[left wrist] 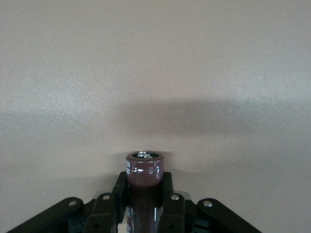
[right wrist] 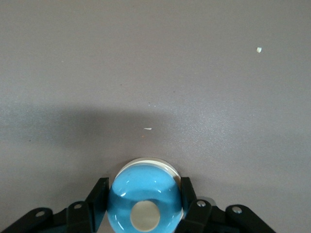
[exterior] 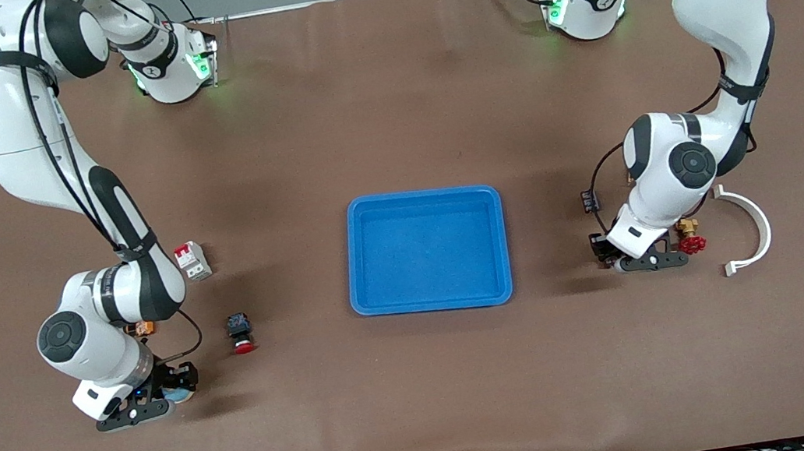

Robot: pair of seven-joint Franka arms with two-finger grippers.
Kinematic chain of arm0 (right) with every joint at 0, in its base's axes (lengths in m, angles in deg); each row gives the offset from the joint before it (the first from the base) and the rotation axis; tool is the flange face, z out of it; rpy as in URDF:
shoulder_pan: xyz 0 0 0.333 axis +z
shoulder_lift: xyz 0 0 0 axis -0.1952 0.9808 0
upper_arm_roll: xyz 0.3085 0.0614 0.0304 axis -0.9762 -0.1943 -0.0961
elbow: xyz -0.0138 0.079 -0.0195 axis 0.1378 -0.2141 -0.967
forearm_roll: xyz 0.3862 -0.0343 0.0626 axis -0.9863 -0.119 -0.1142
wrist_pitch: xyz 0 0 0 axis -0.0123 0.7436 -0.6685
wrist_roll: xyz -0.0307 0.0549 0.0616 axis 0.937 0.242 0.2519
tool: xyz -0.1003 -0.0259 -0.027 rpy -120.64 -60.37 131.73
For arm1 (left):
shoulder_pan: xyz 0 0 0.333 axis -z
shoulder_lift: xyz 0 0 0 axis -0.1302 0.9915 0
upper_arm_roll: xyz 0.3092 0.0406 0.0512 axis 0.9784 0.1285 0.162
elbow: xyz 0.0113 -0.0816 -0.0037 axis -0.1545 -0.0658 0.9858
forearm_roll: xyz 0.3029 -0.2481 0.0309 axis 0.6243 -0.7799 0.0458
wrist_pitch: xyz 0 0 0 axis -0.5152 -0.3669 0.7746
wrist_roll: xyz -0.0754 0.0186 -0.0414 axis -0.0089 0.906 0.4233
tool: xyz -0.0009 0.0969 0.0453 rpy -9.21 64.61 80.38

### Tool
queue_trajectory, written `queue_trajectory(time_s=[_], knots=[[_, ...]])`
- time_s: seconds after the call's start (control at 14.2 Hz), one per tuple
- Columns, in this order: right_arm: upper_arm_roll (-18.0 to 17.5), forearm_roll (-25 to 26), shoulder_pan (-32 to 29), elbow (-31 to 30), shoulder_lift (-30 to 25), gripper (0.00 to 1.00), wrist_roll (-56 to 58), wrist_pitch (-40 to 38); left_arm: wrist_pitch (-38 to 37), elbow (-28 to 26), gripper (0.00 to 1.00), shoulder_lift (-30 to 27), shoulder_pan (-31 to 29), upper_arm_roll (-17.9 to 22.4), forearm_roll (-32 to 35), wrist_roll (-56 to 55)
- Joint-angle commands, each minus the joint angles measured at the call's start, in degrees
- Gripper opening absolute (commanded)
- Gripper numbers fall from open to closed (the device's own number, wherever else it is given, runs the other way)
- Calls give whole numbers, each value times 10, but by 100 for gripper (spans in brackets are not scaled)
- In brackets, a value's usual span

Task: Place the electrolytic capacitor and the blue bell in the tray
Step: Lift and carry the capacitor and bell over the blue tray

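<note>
Right gripper (exterior: 159, 403): low at the table near the right arm's end, close to the front camera; fingers (right wrist: 99, 196) clenched on the bell.
Bell (right wrist: 145, 196): blue dome with a pale centre and white rim, pinched between the 2 pads; in the front view only a sliver (exterior: 180, 396) shows at the gripper.
Breaker (exterior: 192, 260): white and red, on the table beside the right forearm.
Button (exterior: 241, 333): black body, red cap, between the right gripper and the tray, apart from both.
Tray (exterior: 358, 263): blue, mid-table, nothing in it.
Left gripper (exterior: 631, 260): low at the table toward the left arm's end; fingers (left wrist: 119, 189) clamped on the capacitor.
Capacitor (left wrist: 145, 169): brown cylinder, metal top, standing up between the pads.
Valve (exterior: 689, 238): brass, red handwheel, just beside the left gripper.
Clip (exterior: 752, 227): white curved piece, nearer the table's end than the valve.
</note>
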Motion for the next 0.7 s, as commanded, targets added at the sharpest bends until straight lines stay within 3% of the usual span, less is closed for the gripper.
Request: queue_trajectory(time_s=[0.0,0.14,0.35,0.63], knots=[[-5,-8,1,14,-1,41,11,-22,-19,7,0,-17,3,0,14,-42],[-6,-8,4,46,-6,42,9,-94,-45,15,0,-33,1,-3,13,-61],[-12,-5,17,113,-9,44,-7,-206,-90,36,0,-54,6,-15,13,-173],[-7,-3,64,157,-17,44,-65,-271,-189,107,0,-56,23,-43,12,-442]])
